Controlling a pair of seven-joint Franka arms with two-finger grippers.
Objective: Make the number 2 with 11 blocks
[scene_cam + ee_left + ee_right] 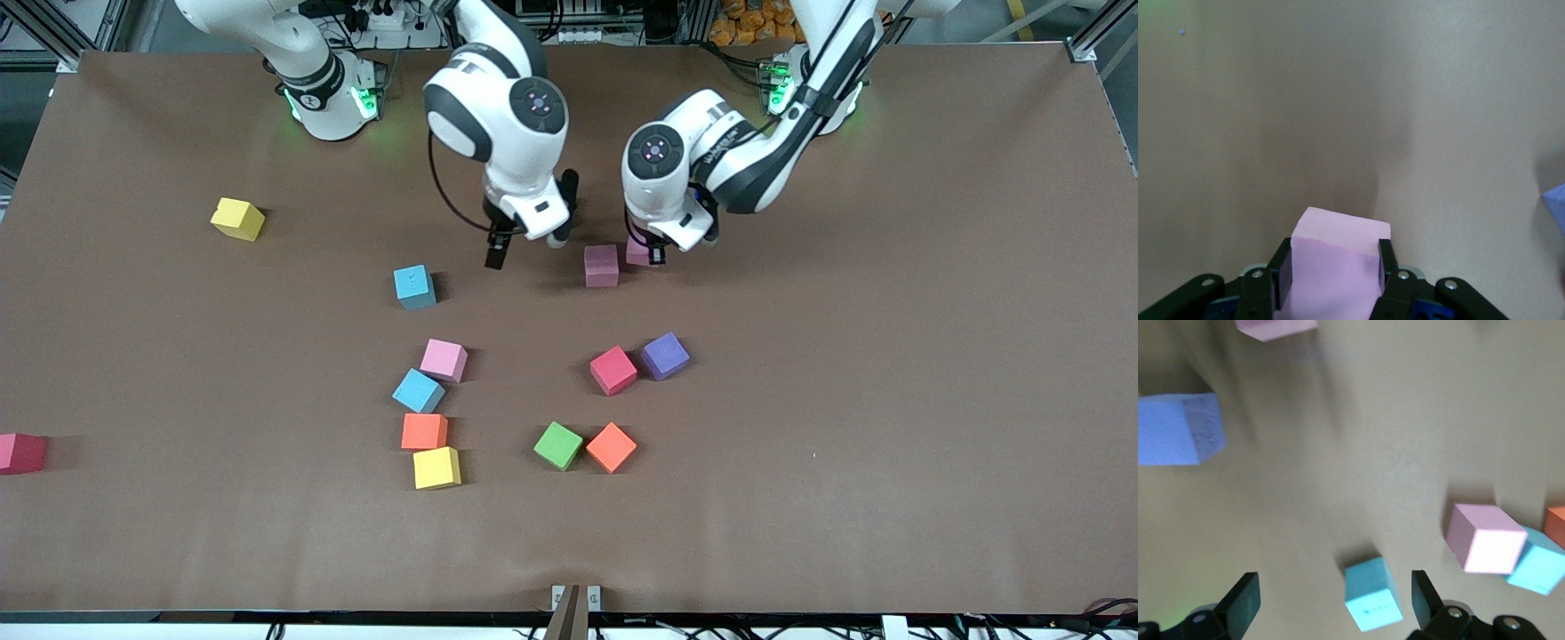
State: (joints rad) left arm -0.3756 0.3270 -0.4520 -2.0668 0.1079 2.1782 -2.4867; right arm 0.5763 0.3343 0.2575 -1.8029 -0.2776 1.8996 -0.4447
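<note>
Presently, both arms were over the brown table (889,373), left gripper (653,255) clenched on a pink cube (1338,267).

Largest first: the table carried loose cubes and no digit had been formed. The left arm reached in from its base, its fingers (1282,277) clamping the pink cube above the table, just beside a mauve-pink cube (601,265). The right gripper (524,244) hung with jaws spread and empty over bare table, above a light blue cube (1371,603). Nearer the front camera sat a pink cube (444,359) touching another light blue cube (418,390), then an orange cube (424,431) and a yellow cube (436,468). A red cube (613,370) touched a purple cube (664,356); a green cube (558,445) touched a second orange cube (611,447). A second yellow cube (237,219) and a dark red cube (20,452) lay toward the right arm's end.
</note>
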